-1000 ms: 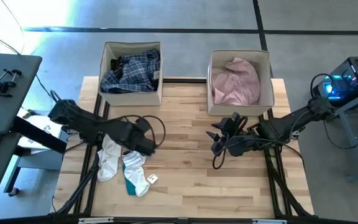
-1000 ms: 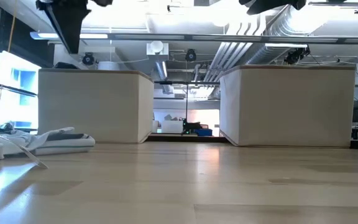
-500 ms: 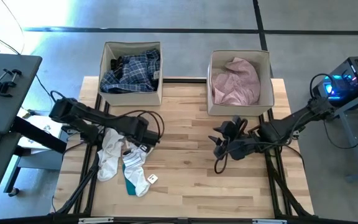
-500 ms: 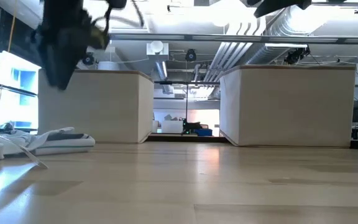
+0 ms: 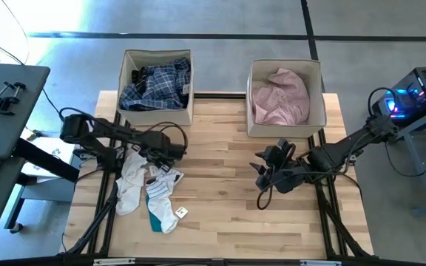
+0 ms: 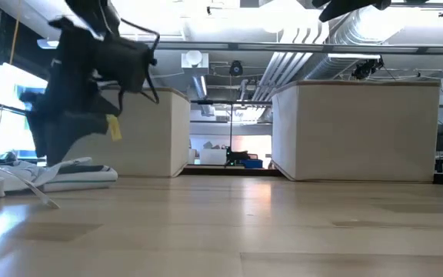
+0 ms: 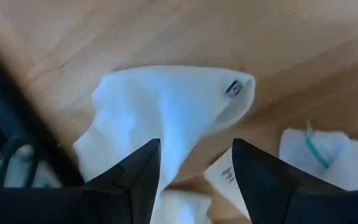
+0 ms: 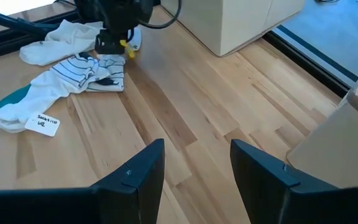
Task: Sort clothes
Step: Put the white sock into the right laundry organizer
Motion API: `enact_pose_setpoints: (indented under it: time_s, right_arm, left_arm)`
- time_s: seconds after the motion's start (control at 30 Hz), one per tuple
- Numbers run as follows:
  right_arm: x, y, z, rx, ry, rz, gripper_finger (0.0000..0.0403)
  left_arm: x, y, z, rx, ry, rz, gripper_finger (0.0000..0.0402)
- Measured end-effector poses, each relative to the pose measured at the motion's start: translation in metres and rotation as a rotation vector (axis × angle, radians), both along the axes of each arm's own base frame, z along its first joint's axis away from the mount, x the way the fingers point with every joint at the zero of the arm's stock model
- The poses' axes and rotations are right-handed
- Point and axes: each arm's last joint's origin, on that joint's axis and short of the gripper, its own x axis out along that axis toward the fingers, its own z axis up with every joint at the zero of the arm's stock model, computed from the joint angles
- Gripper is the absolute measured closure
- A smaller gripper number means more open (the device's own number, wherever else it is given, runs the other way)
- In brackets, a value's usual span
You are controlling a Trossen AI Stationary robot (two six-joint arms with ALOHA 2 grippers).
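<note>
White socks (image 5: pixel 129 185) and white and teal socks (image 5: pixel 161 201) lie in a loose heap flat on the wooden table, near its left edge. My left gripper (image 7: pixel 194 168) hangs open just over the heap, fingers pointing down at a white sock (image 7: pixel 166 112); in the low view it (image 6: pixel 52 154) hovers close above the pile (image 6: pixel 60 175). I see no touch. A blue-white plaid shirt (image 5: pixel 156 81) fills the left box, a pale pink shirt (image 5: pixel 279 97) the right box. My right gripper (image 5: pixel 263 176) waits open at centre right, over bare wood (image 8: pixel 194 168).
Two beige fabric boxes (image 5: pixel 128 111) (image 5: pixel 315 125) stand at the table's far edge with a gap between them. A paper tag (image 5: pixel 181 212) lies by the teal sock. Bare wood (image 5: pixel 220 207) stretches between the two grippers and toward the near edge.
My left gripper has come down from high above the table toward the sock heap, shifting slightly toward the far edge and tipping its fingers downward. The socks have stayed where they were.
</note>
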Motion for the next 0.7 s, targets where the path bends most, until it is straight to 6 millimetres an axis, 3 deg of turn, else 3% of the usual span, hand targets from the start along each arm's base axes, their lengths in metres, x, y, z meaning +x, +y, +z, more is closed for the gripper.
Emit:
enact_pose_setpoints:
  time_s: [0.23, 0.43, 0.57, 0.7]
  right_arm:
    - [0.000, 0.000, 0.000, 0.001, 0.005, 0.002, 0.0231]
    - [0.000, 0.000, 0.000, 0.002, 0.005, 0.002, 0.0231]
    - [0.000, 0.000, 0.000, 0.001, 0.005, 0.002, 0.0231]
    - [0.000, 0.000, 0.000, -0.021, 0.014, 0.015, 0.0231]
  left_arm:
    - [-0.013, 0.018, -0.018, -0.030, 0.016, 0.035, 0.0248]
    - [-0.015, 0.019, -0.026, -0.052, -0.020, -0.025, 0.0320]
    - [-0.011, 0.017, -0.025, -0.063, -0.046, -0.072, 0.0387]
    - [0.008, 0.013, -0.011, -0.055, -0.112, -0.149, 0.0393]
